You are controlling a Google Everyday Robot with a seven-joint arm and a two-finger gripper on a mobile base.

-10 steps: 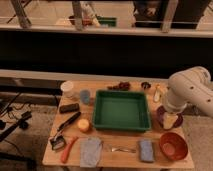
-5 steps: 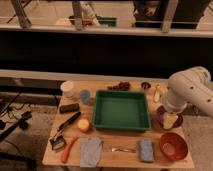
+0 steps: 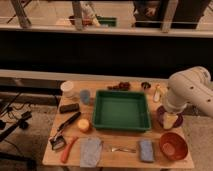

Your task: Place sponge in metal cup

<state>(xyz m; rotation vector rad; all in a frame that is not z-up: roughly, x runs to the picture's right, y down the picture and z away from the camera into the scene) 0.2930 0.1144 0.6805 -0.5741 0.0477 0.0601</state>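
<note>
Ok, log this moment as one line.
step: not started | tool: open, empty, above dark bowl | sponge: on table front edge, untouched | metal cup: back, behind green tray

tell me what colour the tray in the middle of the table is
Green tray, clearest in the camera view; the hand hangs right of it.

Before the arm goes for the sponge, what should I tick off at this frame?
1. The sponge lies free in front of the tray: ok.
2. The gripper is over the sponge: not ok; it hangs above the dark bowl, right of the tray.
3. Jaws open, nothing held: ok.
4. The metal cup stands upright behind the tray: ok.
5. The metal cup is empty: cannot tell.
6. The red bowl stands apart from the sponge: ok.
</note>
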